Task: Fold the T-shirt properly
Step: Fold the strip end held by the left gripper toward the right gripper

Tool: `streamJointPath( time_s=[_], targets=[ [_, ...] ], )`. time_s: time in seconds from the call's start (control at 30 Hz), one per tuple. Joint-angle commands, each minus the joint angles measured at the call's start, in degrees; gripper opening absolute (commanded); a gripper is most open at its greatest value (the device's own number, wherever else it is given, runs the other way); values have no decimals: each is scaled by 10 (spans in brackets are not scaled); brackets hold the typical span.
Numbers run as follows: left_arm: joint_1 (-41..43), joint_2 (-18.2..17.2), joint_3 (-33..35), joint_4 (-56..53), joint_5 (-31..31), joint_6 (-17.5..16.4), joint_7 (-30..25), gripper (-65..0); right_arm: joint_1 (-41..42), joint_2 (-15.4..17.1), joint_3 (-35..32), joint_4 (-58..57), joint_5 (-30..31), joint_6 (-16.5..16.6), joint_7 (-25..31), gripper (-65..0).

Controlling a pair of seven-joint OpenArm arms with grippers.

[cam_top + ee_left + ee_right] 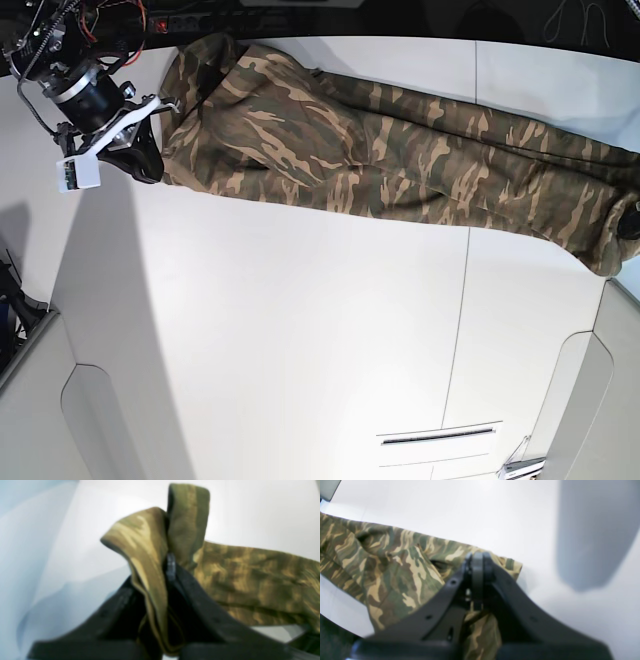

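The camouflage T-shirt lies stretched in a long band across the far part of the white table. In the base view my right gripper holds its left end, and my left gripper sits at its right end, mostly cut off by the frame edge. The left wrist view shows my left gripper shut on a raised fold of the T-shirt. The right wrist view shows my right gripper shut on an edge of the T-shirt, with cloth hanging between its fingers.
Cables and dark equipment run along the table's far edge. A grey raised panel stands at the near left and another at the near right. A thin slot marks the table's near part.
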Motion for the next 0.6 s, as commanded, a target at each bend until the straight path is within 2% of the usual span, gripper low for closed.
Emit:
streamJointPath(
  time_s=[0.0, 0.23, 0.43, 0.5, 0.57],
  targets=[
    [-7, -13, -5, 20, -22, -5, -1, -650, 1, 2, 1, 10, 9, 2, 12, -650],
    [-5, 45, -5, 143, -128, 3, 92, -650, 1, 2, 1, 10, 8, 2, 10, -650],
    [59, 94, 14, 286, -155, 2, 89, -650, 1, 2, 3, 10, -16, -10, 8, -650],
    [74, 111, 36, 320, -153, -1, 80, -650, 1, 2, 5, 10, -19, -11, 8, -650],
    [78, 127, 66, 336, -122, -4, 52, -650, 1, 1, 9, 10, -19, -13, 5, -650]
  ],
)
